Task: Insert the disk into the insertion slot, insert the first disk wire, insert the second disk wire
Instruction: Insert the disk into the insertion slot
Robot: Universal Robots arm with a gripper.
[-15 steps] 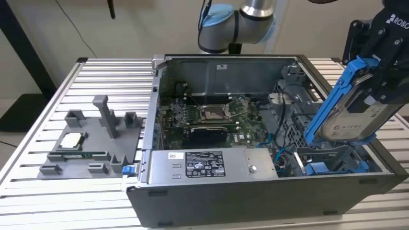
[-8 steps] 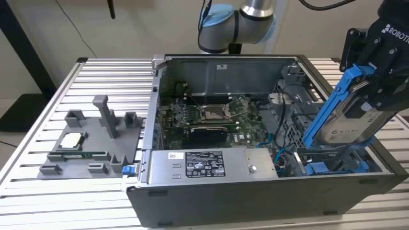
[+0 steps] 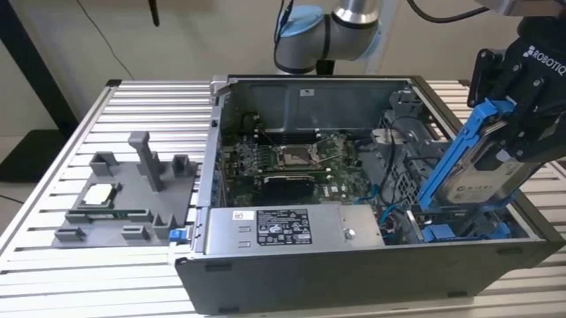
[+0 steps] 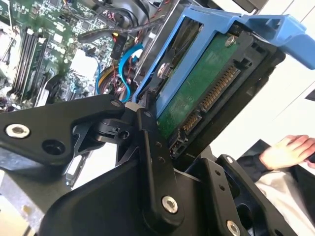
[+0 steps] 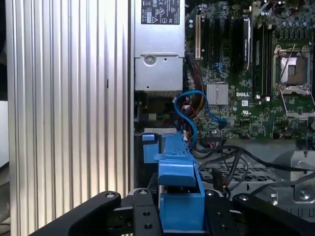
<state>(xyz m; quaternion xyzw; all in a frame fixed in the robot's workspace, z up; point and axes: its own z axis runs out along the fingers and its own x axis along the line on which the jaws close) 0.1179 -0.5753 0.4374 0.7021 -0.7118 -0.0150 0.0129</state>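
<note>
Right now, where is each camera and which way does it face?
Exterior view: off the arm, looking down into the open computer case; arm and hand holding the disk.
First wrist view: on the wrist, looking past the fingers at the motherboard.
Second wrist view: on the wrist, facing the disk's green underside; fingers show.
Wrist views share disk and motherboard.

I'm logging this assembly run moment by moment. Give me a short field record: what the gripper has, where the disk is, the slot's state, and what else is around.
gripper: gripper shut on the disk, at the exterior view's right
disk: tilted steeply in its blue carrier, lower end by the insertion slot, not seated
insertion slot: no disk lying in it
case: computer case open on the slatted table; power supply along its near side
other: grey fixture at the exterior view's left; a person's hand in the second wrist view
</note>
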